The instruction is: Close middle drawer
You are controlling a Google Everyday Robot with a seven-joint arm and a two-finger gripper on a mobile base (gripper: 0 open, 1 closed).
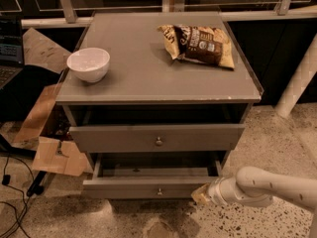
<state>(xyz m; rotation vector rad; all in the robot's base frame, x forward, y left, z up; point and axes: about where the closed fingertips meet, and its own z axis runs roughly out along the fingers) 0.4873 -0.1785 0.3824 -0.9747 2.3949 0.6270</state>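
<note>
I see the middle drawer (pixel 124 188) pulled well out of the grey cabinet (pixel 158 78), its low front and small knob (pixel 159 191) standing forward of the taller drawer (pixel 198 138) above it. My gripper (pixel 200 195) sits low at the cabinet's front right, by the right end of that drawer front. The gripper is shut, but I cannot tell whether it holds anything. On the cabinet top sit a white bowl (pixel 88 64) at the left and a snack bag (pixel 198 44) at the right rear.

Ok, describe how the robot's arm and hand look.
The arm is a smooth, cream-white tube with rounded joints and a few small dark dots along its shell. It narrows through a ringed wrist to the hand, a small tan-yellow tip near the right front corner of the middle drawer. No cables or lettering show.
</note>
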